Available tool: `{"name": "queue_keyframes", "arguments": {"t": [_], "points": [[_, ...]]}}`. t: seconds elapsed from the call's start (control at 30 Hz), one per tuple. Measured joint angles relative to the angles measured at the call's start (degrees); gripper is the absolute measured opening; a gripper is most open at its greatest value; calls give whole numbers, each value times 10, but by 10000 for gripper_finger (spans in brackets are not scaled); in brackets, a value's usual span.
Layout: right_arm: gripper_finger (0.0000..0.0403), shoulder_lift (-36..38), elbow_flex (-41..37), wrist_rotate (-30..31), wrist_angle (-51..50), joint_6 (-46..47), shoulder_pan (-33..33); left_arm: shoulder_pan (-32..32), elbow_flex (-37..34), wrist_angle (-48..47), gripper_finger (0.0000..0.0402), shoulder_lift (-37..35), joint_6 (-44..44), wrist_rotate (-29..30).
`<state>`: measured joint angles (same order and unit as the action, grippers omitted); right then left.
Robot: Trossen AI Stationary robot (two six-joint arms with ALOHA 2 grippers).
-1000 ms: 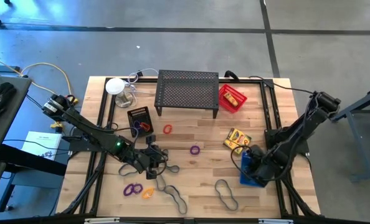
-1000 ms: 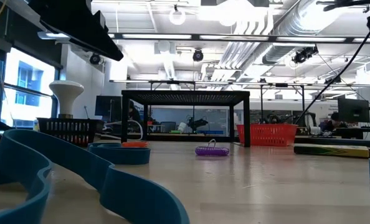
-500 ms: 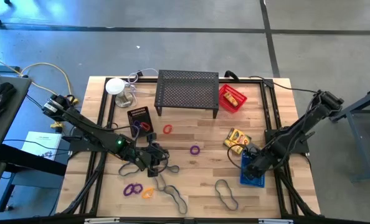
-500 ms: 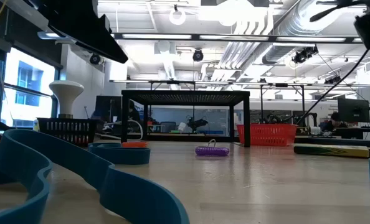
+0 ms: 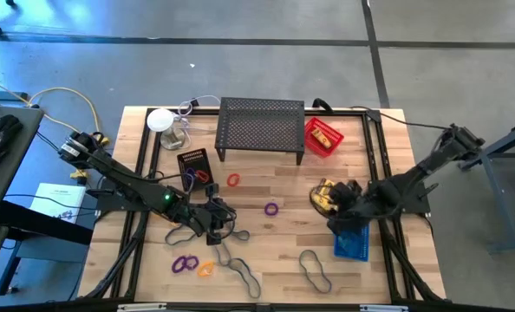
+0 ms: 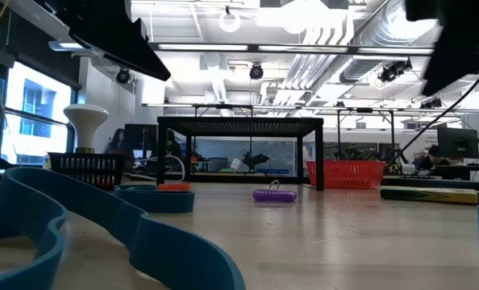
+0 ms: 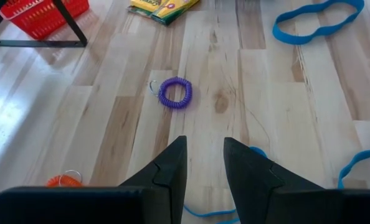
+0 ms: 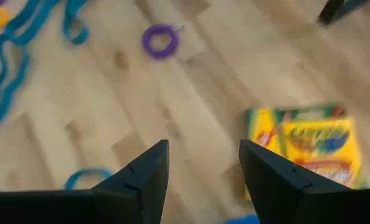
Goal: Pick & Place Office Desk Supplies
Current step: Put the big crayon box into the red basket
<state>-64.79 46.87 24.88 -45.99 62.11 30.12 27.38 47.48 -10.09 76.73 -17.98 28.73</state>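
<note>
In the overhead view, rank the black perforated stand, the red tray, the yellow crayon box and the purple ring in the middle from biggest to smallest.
1. black perforated stand
2. red tray
3. yellow crayon box, partly hidden by the right arm, so its place against the tray is unsure
4. purple ring

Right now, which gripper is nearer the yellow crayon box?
Right. The right gripper hovers beside the yellow crayon box; the left gripper is far across the table.

wooden table [image 5: 266,251], loops [image 5: 315,270], rings [image 5: 271,209], trays [image 5: 322,135]
</note>
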Motion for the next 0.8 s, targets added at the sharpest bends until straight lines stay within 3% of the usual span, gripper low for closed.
{"name": "queue_keyframes", "arguments": {"t": [0.3, 0.8], "points": [[183, -128, 0, -131, -3, -84, -140, 0, 0, 0, 99, 0, 7, 0], [183, -276, 0, -172, 53, -174, -198, 0, 0, 0, 99, 0, 36, 0]]}}
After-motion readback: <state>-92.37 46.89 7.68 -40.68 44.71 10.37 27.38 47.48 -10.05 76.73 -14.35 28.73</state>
